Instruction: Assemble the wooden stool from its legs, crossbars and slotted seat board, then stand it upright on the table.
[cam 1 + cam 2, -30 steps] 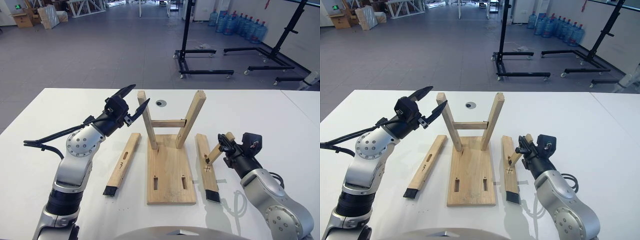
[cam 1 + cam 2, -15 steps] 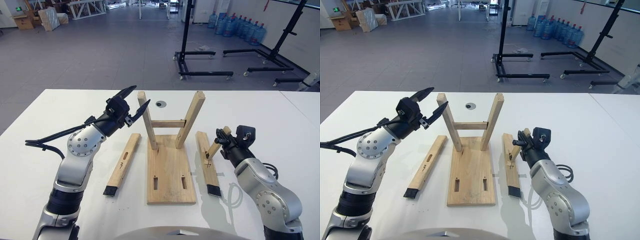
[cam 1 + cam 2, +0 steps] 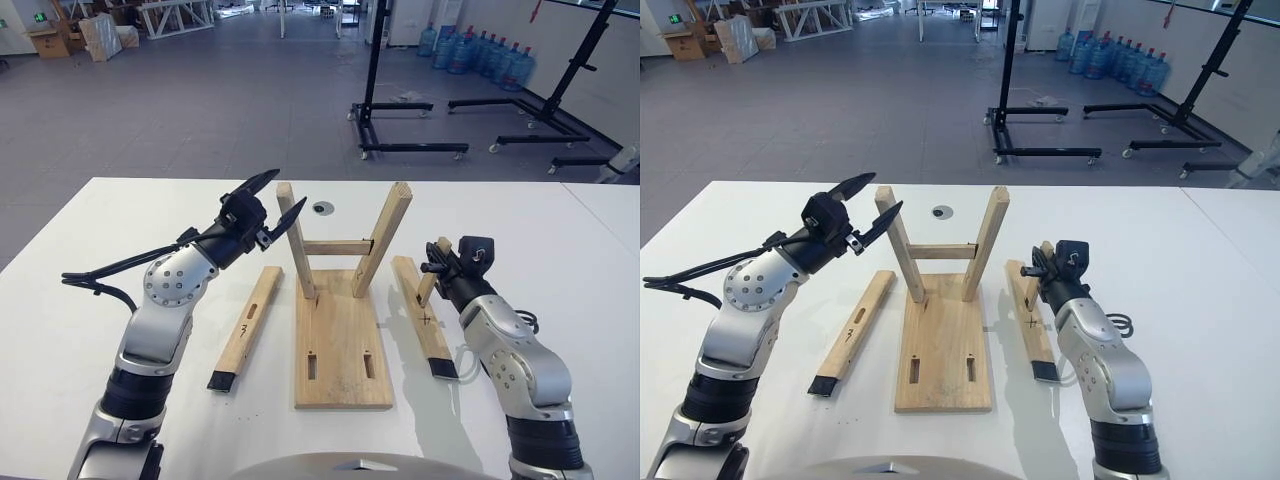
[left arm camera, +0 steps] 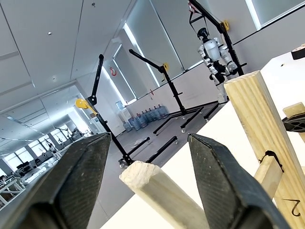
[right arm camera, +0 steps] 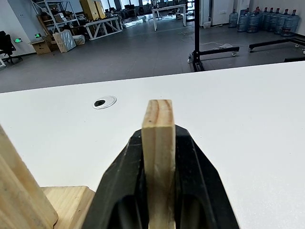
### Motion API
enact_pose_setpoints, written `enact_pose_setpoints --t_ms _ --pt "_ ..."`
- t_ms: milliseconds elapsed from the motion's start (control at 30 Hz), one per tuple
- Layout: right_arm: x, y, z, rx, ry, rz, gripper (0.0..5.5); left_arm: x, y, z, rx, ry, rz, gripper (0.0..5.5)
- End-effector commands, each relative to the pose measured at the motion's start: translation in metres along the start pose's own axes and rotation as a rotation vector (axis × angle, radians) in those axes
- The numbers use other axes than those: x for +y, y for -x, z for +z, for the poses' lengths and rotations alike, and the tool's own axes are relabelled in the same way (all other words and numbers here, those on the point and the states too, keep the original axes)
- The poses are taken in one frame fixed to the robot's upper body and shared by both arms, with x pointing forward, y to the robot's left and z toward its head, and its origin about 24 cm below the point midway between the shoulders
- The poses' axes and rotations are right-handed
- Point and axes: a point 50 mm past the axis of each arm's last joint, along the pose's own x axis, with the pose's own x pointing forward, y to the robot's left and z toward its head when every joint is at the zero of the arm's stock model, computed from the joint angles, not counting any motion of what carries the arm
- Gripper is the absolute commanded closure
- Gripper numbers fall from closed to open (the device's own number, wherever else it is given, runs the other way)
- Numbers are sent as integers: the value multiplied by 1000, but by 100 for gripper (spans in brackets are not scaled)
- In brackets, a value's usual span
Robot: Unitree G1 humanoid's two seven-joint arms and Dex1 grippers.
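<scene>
Right of the picture's middle, the right gripper (image 3: 438,263) pinches a small crossbar (image 3: 425,290). It looks light and hard, likely best held on its flat sides. At upper left, the left gripper (image 3: 288,187) is wide open around the top of a standing leg (image 3: 298,250).

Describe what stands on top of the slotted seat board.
Two legs joined by a crossbar stand at the seat board's far end. Its two near slots are empty. How deep the leg ends sit is hidden.
</scene>
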Motion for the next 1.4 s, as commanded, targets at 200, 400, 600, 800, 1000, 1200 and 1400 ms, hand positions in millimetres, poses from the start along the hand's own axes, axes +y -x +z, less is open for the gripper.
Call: enact_pose_setpoints --t_ms 200,400,600,800,1000,1200,1400 --pt "-10 13 -45 65 6 29 511 1 -4 1 -9 -20 -5 257" --pt "-11 24 -60 88 39 57 511 1 -2 1 0 -22 -3 257" --pt "-15 22 -60 83 49 35 511 2 -3 -1 3 -22 -6 257" --pt "-21 17 -57 62 84 8 458 3 -3 -2 4 -25 -2 257" --pt "-25 6 -37 1 89 11 346 4 -4 -2 -2 -32 1 257" --pt "-28 1 -19 -56 95 -10 240 6 -3 -2 -4 -39 6 257" --pt "-26 -1 26 -186 100 5 240 7 -1 -2 2 -45 20 257"
